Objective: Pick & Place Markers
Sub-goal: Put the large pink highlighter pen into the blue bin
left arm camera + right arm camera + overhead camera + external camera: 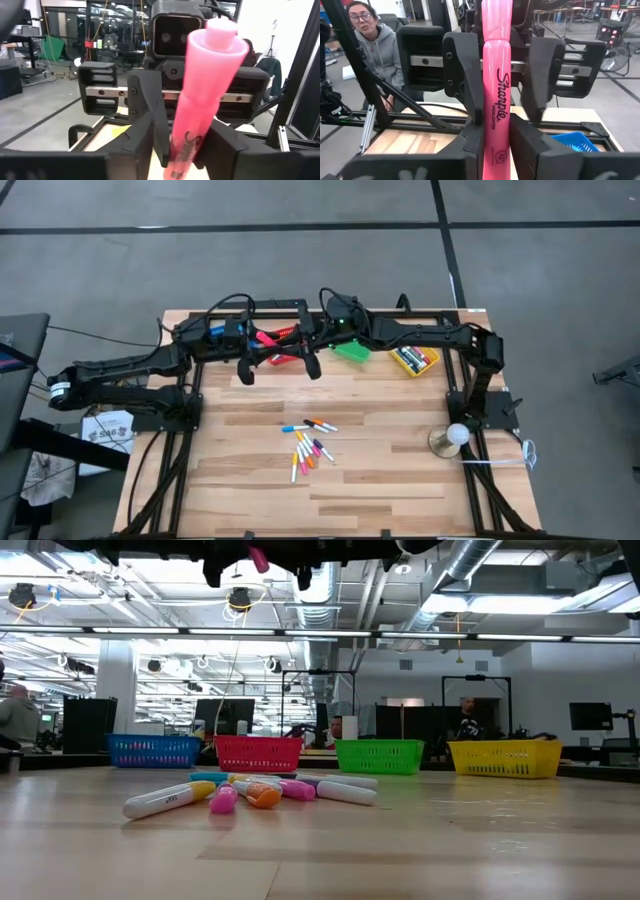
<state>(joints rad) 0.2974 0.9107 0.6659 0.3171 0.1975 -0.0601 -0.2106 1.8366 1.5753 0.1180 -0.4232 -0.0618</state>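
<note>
Up near the table's far edge, the right gripper was clamped on a stiff, light, slick-barrelled pink marker that the left gripper, facing it, flanked half-open, best gripped mid-barrel.

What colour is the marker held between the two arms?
Pink marker, clearest in the right wrist view.

Left arm: reaches from the table's left side toward the far middle, raised above the table.
Right arm: reaches from the right side to meet it.
Left gripper: fingers beside a pink marker.
Right gripper: clamped on the same marker.
Grippers: face each other, close together.
</note>
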